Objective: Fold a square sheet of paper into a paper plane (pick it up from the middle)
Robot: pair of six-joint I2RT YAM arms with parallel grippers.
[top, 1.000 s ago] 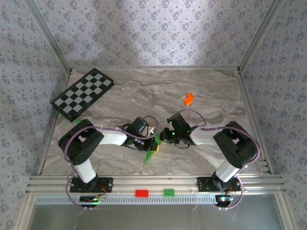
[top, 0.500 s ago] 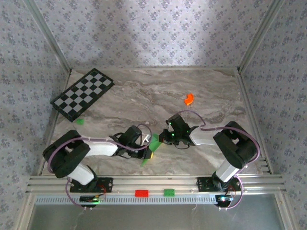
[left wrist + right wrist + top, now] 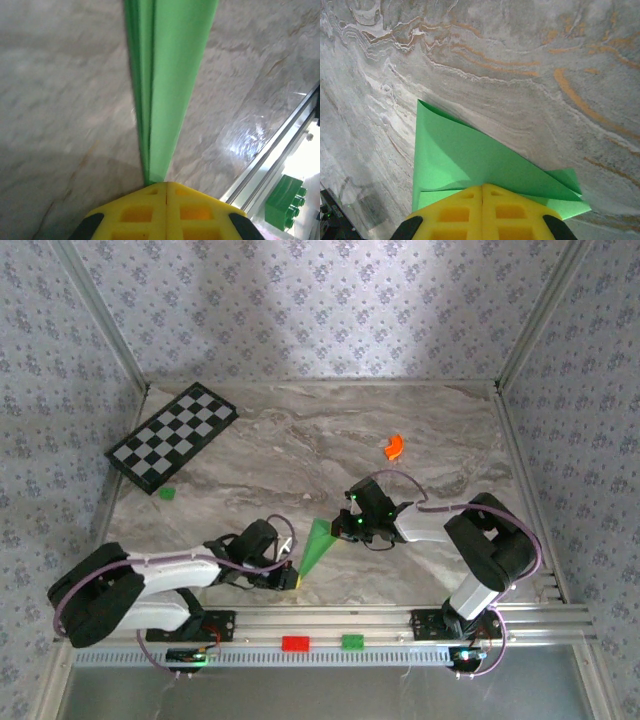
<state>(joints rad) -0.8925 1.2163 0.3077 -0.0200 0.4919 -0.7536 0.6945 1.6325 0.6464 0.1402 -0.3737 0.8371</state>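
The paper plane (image 3: 317,548) is a slim bright green dart, its wide end by my right gripper (image 3: 341,530) and its point by my left gripper (image 3: 291,579). In the left wrist view the folded paper plane (image 3: 170,75) narrows down to the closed yellow fingertips of the left gripper (image 3: 166,183), which is shut on the pointed end. In the right wrist view the right gripper (image 3: 482,186) is shut on the wide end of the paper plane (image 3: 465,155), whose layers fan out over the marble table (image 3: 520,60).
A checkered board (image 3: 172,437) lies at the back left with a tiny green block (image 3: 166,492) near it. An orange curved piece (image 3: 394,446) sits at the back right. A red brick (image 3: 295,643) and a green brick (image 3: 352,642) rest on the front rail.
My left arm has swung to the front and to the left, its shut gripper sliding along the paper from the middle to the pointed end. The right gripper has stayed put on the wide end.
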